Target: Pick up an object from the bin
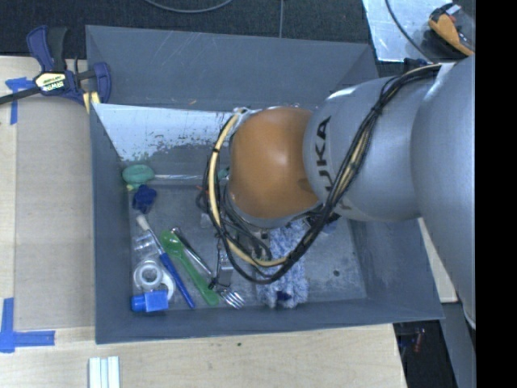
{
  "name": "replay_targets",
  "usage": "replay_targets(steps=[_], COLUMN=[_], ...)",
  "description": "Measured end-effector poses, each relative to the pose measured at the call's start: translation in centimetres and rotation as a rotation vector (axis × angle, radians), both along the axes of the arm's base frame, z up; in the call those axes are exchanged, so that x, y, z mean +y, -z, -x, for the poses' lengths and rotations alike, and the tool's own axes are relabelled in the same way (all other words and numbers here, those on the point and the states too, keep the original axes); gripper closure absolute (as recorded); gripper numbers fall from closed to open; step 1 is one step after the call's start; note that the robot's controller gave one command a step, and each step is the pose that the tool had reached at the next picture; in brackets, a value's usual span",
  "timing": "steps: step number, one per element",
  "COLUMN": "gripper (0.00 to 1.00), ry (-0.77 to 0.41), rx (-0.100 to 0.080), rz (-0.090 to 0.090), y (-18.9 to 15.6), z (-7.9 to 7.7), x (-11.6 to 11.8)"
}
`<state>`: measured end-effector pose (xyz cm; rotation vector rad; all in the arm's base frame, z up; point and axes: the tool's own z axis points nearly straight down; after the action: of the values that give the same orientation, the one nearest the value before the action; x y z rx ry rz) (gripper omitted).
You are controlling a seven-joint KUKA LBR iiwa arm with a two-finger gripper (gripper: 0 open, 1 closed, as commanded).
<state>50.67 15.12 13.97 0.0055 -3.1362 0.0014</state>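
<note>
My gripper (221,275) pokes out below the orange dome, low over the front of the bin. Right beside it lie a green long-handled utensil (191,270) and a metal fork (232,298), whose tines point to the front wall. The fork's thin handle lies alongside the green handle. To the gripper's right a blue-grey cloth (284,288) lies crumpled, partly under the arm. I cannot see anything held.
Along the left wall lie a blue stick (175,280), a clear bottle (149,275) with a blue cap (151,301), a blue piece (144,197) and a green round piece (137,173). The arm and its cables cover the bin's middle.
</note>
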Motion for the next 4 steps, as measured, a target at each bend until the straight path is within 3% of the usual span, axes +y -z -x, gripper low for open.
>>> replay_targets(steps=[1, 2, 3, 4], gripper=[0.0, 0.0, 0.0, 0.0], ry=[0.005, 0.296, 0.144, 0.445], rx=[-0.008, -0.005, -0.016, -0.004], rz=[-0.002, -0.001, -0.004, 0.001], y=[-0.5, 6.9, -0.1, 4.1], z=[-0.2, -2.9, -2.6, -1.3], x=[-0.1, 1.0, 0.5, 0.5])
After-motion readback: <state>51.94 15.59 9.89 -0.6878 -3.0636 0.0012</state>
